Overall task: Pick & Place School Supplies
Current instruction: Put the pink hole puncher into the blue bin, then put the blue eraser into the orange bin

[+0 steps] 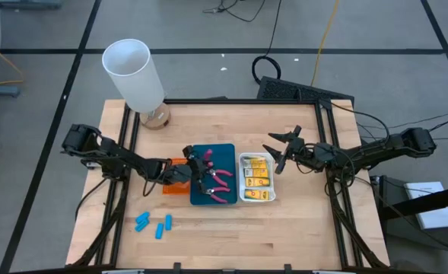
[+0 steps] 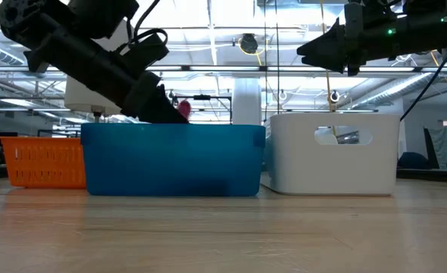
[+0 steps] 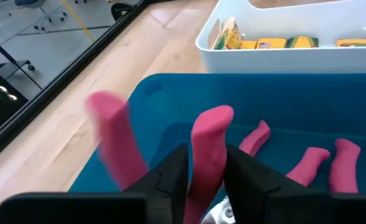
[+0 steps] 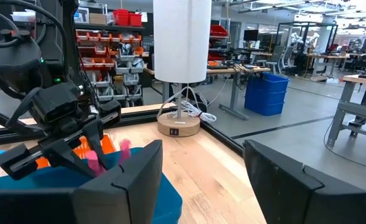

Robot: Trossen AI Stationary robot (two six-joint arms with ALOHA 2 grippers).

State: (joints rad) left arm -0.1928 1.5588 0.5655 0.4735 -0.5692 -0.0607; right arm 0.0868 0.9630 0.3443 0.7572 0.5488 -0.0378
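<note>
Closest to the lens in the left wrist view: the left gripper (image 3: 206, 180), fingers either side of one pink handle of a pair of pliers (image 3: 209, 149). The jaws look barely parted around that handle; you can't tell whether they're pinching it or have just let go. The second handle is blurred, swinging free beside it.

The gripper sits low over the blue tray (image 1: 225, 151), at its left edge, so your pliers are already above the right bin. My read: this is the drop, not the pick. Two more pliers (image 1: 222, 183) already lie in that tray, so sorting by kind looks like the scheme.

The white tray (image 1: 244, 161), touching the blue one's right side, holds the yellow packets (image 1: 258, 177). The orange tray (image 1: 172, 187) is mostly hidden under the left arm; contents unseen.

The right gripper (image 1: 278, 151) hovers above the white tray's far end with fingers spread wide and nothing between them. It probably waits there to stay clear of the left arm.

Still loose on the table: four blue pieces (image 1: 154, 224), near the front left, well apart from the trays. Those look like your next job, likely for the left arm as they're on its side.

The white cylinder (image 1: 135, 74) stands at the back left, out of the way.
</note>
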